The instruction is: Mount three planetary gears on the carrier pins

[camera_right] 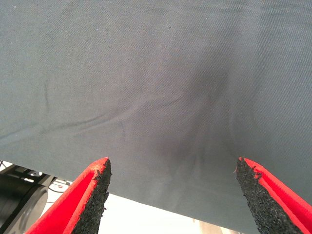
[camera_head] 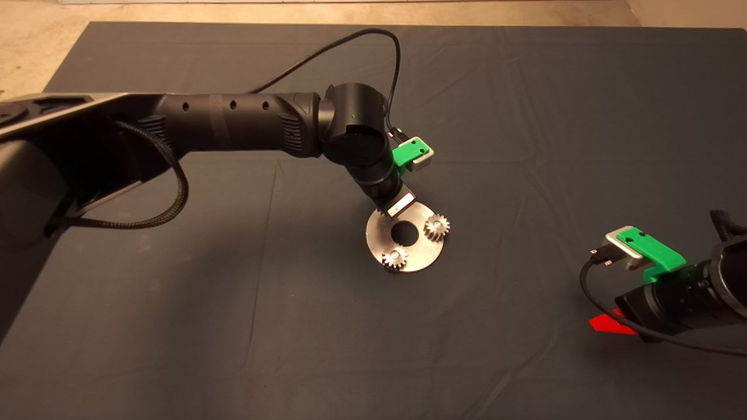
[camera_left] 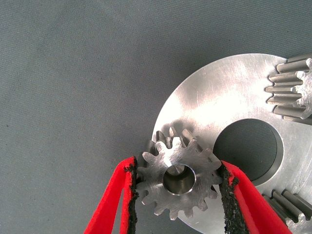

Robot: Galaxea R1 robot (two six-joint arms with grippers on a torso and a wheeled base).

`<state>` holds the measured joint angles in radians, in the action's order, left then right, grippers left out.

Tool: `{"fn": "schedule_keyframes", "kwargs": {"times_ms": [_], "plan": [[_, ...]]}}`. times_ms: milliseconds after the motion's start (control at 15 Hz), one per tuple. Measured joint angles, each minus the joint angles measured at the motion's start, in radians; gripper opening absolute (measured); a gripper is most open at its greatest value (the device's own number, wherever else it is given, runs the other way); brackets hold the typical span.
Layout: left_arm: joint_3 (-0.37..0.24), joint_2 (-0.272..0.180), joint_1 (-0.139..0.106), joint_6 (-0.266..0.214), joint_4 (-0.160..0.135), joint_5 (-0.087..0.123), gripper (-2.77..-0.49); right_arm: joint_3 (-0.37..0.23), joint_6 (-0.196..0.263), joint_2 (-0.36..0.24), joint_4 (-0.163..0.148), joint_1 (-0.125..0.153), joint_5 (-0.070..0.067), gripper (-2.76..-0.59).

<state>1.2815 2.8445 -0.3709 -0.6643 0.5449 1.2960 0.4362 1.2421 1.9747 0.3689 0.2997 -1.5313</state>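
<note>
Reaching in over the dark mat [camera_head: 233, 280], the left gripper [camera_left: 179, 187] stood above the far-left edge of the silver disc [camera_head: 421, 254], its pads clamped on the third planetary gear [camera_left: 178, 179], whose bore showed a carrier pin [camera_left: 181, 178] inside. Two more gears already sat on the disc, one at its right [camera_head: 436, 226] and one at its near edge [camera_head: 395, 257]. Wide bare mat lay all around the disc. From the head camera the wrist hid the held gear. The right gripper [camera_right: 171, 195] waited near the mat's lower right edge, fingers spread apart. No writing was legible.
</note>
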Motion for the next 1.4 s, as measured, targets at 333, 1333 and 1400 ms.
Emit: {"fn": "schedule_keyframes", "kwargs": {"times_ms": [333,1333,1400], "plan": [[0.000,-0.004,0.000,0.000,0.001,-0.020,-2.23,0.011,-0.008,0.000,0.000,0.000,0.000,-1.46],[-0.251,-0.192,-0.001,-0.065,-0.008,0.113,-1.51,0.084,-0.030,0.084,-0.001,0.057,-0.004,-1.46],[-0.323,-0.253,-0.004,-0.103,-0.017,0.131,-1.51,0.096,-0.030,0.126,-0.001,0.078,-0.007,-1.46]]}}
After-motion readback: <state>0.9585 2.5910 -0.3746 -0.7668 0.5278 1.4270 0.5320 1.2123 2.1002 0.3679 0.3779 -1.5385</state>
